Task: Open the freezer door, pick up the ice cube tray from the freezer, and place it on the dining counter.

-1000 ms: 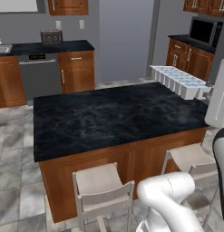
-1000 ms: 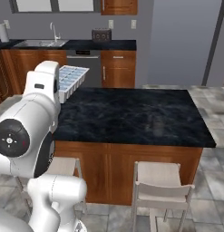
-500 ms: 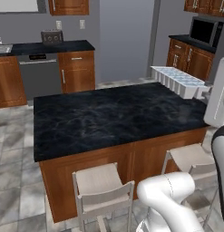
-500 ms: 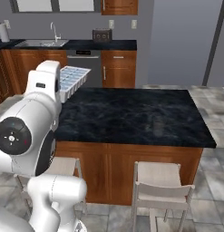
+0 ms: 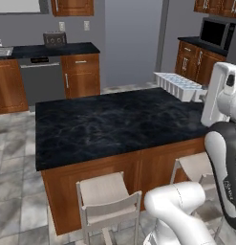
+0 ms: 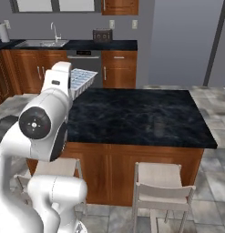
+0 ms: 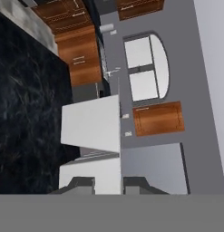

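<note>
Meanwhile the arm has moved: the pincer (image 7: 108,183), clamped on the ice cube tray (image 5: 179,86), holds it above the dining desk's (image 5: 114,124) 3 o'clock edge, ready for lowering.

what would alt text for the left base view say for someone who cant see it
A white robot arm at the right edge holds an ice cube tray in the air over the far right corner of a black marbled dining counter. Two pale stools stand at the counter's near side, and wooden cabinets and a microwave line the walls behind.
</note>
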Tool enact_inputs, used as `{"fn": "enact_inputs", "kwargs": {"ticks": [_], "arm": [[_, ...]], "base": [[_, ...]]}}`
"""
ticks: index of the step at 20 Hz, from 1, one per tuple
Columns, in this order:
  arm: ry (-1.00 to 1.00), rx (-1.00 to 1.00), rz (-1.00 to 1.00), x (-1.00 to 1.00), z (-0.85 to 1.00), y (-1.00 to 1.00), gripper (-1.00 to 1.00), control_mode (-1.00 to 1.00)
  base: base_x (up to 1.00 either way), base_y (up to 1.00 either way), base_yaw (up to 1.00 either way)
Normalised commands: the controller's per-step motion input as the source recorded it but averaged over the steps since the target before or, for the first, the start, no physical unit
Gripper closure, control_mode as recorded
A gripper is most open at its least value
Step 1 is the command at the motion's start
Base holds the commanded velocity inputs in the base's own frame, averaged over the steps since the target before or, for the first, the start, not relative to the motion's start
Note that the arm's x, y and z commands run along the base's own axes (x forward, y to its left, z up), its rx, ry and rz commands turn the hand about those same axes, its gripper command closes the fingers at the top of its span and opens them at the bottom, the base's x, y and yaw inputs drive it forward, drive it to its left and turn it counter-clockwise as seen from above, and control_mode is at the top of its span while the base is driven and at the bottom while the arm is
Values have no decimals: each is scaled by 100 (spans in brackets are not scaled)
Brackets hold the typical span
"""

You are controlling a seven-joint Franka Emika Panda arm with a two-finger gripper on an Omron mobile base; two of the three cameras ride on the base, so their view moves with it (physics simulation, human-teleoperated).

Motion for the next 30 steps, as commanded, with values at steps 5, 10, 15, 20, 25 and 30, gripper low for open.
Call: {"fn": "enact_inputs", "kwargs": {"ticks": [5, 10, 15, 20, 25, 30], "arm": [[0, -1, -3, 67, -31, 23, 100, -100], [4, -5, -4, 66, -41, 24, 100, -100], [22, -1, 0, 67, -43, 0, 100, -100], [30, 0, 0, 57, -37, 0, 100, -100], [25, -1, 0, 54, -40, 0, 100, -100], [15, -1, 0, 44, -45, 0, 100, -100]], "base": [[0, 0, 0], [0, 0, 0], [0, 0, 0], [0, 0, 0], [0, 0, 0], [0, 0, 0]]}}
